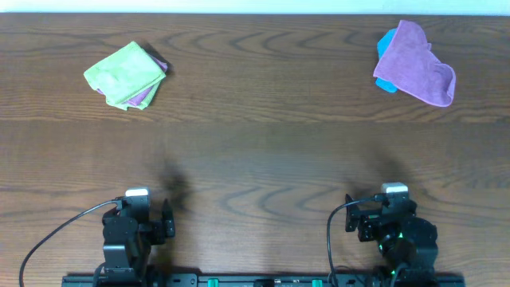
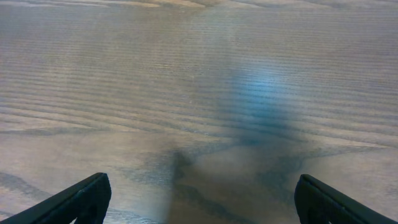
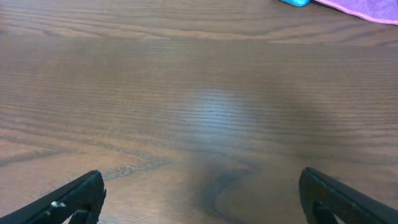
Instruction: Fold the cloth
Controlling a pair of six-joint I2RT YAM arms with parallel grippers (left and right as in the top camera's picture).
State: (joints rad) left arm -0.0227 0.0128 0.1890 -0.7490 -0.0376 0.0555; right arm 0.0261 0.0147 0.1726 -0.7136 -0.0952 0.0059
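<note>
Folding has not begun. Both arms sit at the near edge of the wooden bench [image 1: 255, 151]. The left end effector [image 2: 202, 202] and the right end effector [image 3: 202, 199] stand wide open, holding nothing. The purple cloth [image 1: 414, 64] lies crumpled well ahead of the right end effector, slightly to its right, draped over a blue cloth [image 1: 386, 84]. The next move probably calls for reaching forward and pinching an edge.
</note>
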